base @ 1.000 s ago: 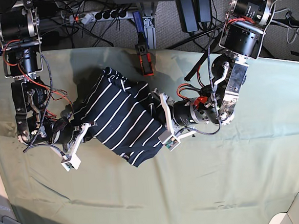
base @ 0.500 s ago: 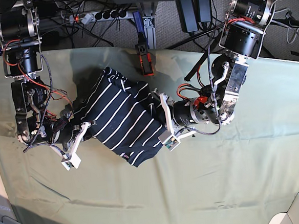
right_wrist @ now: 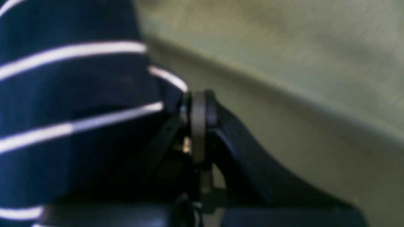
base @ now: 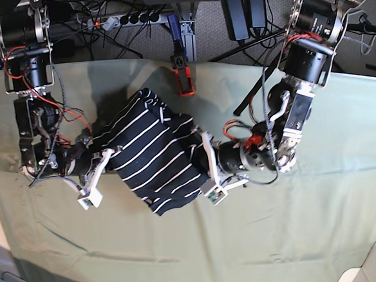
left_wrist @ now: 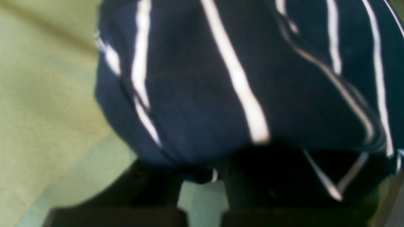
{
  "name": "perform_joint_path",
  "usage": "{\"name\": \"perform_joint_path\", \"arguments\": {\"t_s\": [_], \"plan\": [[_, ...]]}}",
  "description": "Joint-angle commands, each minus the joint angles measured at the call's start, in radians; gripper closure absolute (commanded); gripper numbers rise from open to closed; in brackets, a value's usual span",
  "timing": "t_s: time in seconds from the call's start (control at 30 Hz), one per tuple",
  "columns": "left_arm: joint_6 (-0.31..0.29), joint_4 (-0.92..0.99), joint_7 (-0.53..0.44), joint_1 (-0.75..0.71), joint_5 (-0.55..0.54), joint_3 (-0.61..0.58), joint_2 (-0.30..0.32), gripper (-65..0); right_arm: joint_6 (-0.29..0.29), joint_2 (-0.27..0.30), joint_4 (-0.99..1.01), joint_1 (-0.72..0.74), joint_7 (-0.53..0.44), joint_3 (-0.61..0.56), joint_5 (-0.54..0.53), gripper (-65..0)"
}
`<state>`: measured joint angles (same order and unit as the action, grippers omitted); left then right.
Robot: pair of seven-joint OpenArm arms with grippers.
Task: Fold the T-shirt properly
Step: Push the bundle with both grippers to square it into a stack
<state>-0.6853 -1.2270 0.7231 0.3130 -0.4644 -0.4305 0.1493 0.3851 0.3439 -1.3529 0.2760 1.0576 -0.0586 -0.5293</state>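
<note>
T-shirt (base: pixel 151 153) between both arms

Both arms low, left gripper (base: pixel 199 169) and right gripper (base: pixel 102 161) facing inward

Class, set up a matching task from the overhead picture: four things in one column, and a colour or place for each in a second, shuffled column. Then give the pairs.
Things:
1. T-shirt
2. table cloth
3. clamp
4. power strip

Descriptions:
A. plain olive green, spread under everything
B. red and black, at the far table edge
C. dark navy with thin white stripes, bunched between the two arms
D. beyond the table, among cables

Pairs: 1-C, 2-A, 3-B, 4-D
</note>
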Motion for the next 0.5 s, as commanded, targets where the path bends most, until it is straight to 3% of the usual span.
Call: {"name": "perform_joint_path", "arguments": {"t_s": [0.0, 0.2, 0.47], "plan": [[-0.013, 0.011, -0.024, 0.038, -0.012, 0.004, -0.013, 0.0, 0.065, 0.01, -0.037, 0.004, -0.01, 0.005, -0.015, 0.0], [-0.013, 0.149, -0.027, 0.109, -0.008, 0.004, -0.052, 0.0, 0.065, 0.01, -0.172, -0.089, -0.007, 0.005, -0.067, 0.0], [-0.013, 0.163, -0.034, 0.134, -0.006, 0.004, -0.055, 0.0, 0.065, -0.005, -0.267, -0.175, -0.002, 0.005, -0.084, 0.0]]}}
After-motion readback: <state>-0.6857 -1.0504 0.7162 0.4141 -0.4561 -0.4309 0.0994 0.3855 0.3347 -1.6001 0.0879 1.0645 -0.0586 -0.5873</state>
